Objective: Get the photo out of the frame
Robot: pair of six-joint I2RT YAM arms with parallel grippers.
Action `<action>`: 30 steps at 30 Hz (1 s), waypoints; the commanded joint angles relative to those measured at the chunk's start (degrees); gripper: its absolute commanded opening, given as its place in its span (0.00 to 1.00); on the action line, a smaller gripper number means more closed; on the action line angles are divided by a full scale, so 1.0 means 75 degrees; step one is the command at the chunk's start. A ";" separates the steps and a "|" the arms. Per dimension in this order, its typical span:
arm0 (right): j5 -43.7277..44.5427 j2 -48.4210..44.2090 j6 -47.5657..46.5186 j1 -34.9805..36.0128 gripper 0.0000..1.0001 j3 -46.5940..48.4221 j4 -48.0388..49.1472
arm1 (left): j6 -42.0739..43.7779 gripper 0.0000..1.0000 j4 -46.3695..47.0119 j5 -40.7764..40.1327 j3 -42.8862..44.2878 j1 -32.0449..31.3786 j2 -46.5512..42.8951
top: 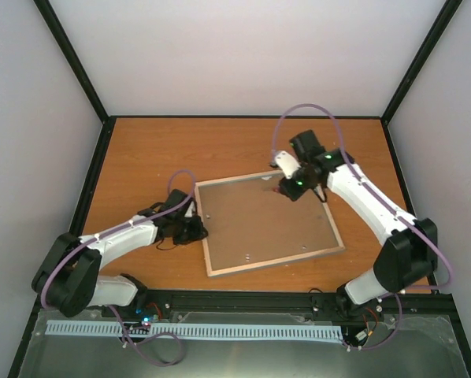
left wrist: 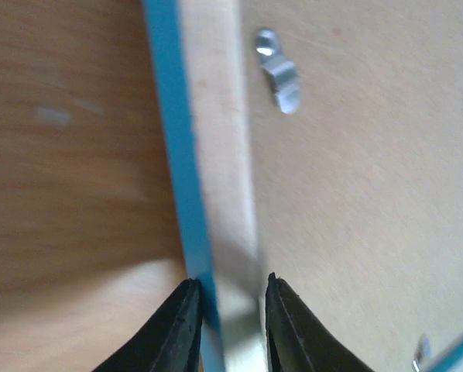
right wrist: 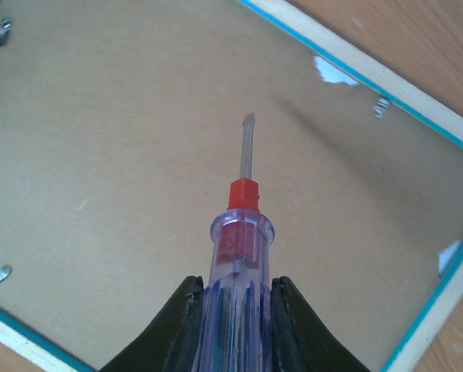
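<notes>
Within right end effector (right wrist: 236, 284), wrist view only: screwdriver (right wrist: 243, 225) over the frame (right wrist: 355, 62)

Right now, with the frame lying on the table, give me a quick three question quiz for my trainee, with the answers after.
1. True or false: the frame lies with its backing board facing up.
2. The screwdriver has a collar coloured: A green, B red, C black.
3. Which gripper holds the screwdriver, and what does the other one pinch?
Key: 1 true. 2 B. 3 The right gripper holds it; the left gripper pinches the frame's edge.
</notes>
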 commanded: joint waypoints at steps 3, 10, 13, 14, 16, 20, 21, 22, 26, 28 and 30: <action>-0.0291 -0.1749 -0.0752 -0.1497 0.03 -0.1205 0.0417 | -0.0563 0.40 -0.0536 0.0928 0.1020 -0.0873 0.0123; -0.0118 -0.2772 -0.1129 -0.1950 0.03 -0.2209 0.0253 | 0.1623 0.59 -0.1200 -0.0573 0.3592 -0.0682 0.1529; -0.0340 -0.2940 -0.0929 -0.1950 0.03 -0.2297 0.0216 | 0.2538 0.61 -0.1155 -0.0763 0.5228 -0.0503 0.2879; -0.0407 -0.2997 -0.0862 -0.1948 0.03 -0.2272 0.0182 | 0.2764 0.62 -0.1035 -0.0749 0.5657 -0.0473 0.3255; -0.0467 -0.3122 -0.0783 -0.1948 0.03 -0.2227 0.0132 | 0.3431 0.64 -0.0598 -0.0401 0.6382 -0.0452 0.3898; -0.0445 -0.3345 -0.0723 -0.1948 0.03 -0.2232 0.0091 | 0.4606 0.63 -0.0273 0.0421 0.7797 -0.0440 0.5309; -0.0510 -0.3391 -0.0712 -0.1948 0.03 -0.2231 0.0089 | 0.4867 0.62 -0.0253 0.0741 0.8117 -0.0440 0.5614; -0.0688 -0.3434 -0.0719 -0.1941 0.03 -0.2209 0.0055 | 0.5087 0.60 -0.0284 0.1035 0.8400 -0.0446 0.5937; -0.1929 -0.3593 -0.0570 -0.1944 0.03 -0.2063 -0.0046 | 0.5981 0.57 -0.0080 0.1948 0.8752 -0.0452 0.6633; -0.2328 -0.3627 -0.0525 -0.1949 0.03 -0.2014 -0.0044 | 0.6386 0.56 0.0023 0.2436 0.8834 -0.0509 0.6937; -0.2520 -0.3629 -0.0580 -0.1946 0.03 -0.2005 -0.0062 | 0.6724 0.56 -0.0083 0.2442 0.9050 -0.0663 0.7279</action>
